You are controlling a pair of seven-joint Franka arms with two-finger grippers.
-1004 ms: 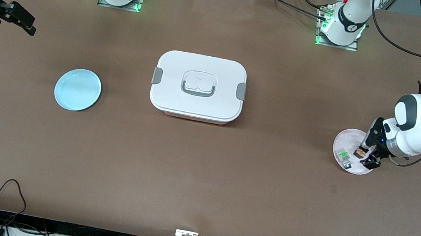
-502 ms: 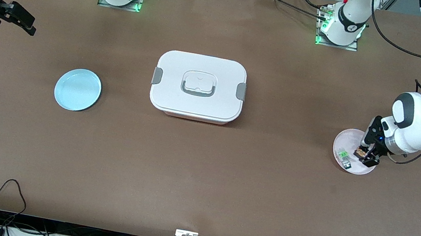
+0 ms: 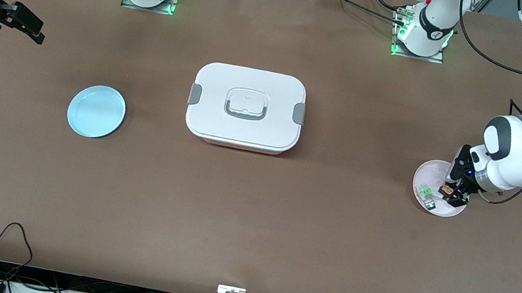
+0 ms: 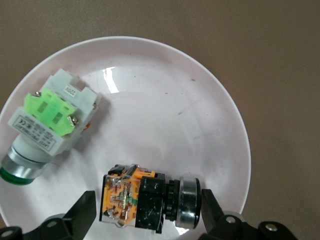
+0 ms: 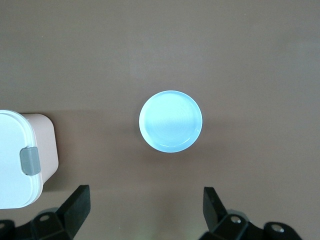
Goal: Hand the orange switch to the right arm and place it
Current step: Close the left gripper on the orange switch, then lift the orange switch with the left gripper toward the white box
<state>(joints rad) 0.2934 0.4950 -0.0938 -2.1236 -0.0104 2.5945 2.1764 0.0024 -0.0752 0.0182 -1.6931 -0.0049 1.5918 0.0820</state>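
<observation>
While your left gripper [image 3: 453, 195] is sitting low over the pink plate [image 3: 425, 173] at the left arm's end of the table, its two fingers [image 4: 82, 216] are standing spread on either side of the orange switch [image 4: 150, 198], with a gap showing between each fingertip and the part, so nothing is clamped. You are looking at two components on that plate: the switch, lying on its side with its round knob end toward one finger, and one green-and-clear component [image 4: 47, 126] beside it, apart from it and nearer the plate's rim. In the front view the switch [image 3: 446, 189] is lying between the green part [image 3: 425, 194] and the gripper's body.

Your right gripper [image 3: 24, 22] is waiting up in the air at the right arm's end, above the table edge, its fingers [image 5: 75, 207] splayed wide and holding nothing. Its wrist camera is looking down on the one blue plate [image 5: 171, 121], which is bare.

You are counting two plates in all, pink and blue, well apart, with one white lidded box [image 3: 245, 108] between them at the table's middle. The box's lid is carrying two grey latches and one handle.
</observation>
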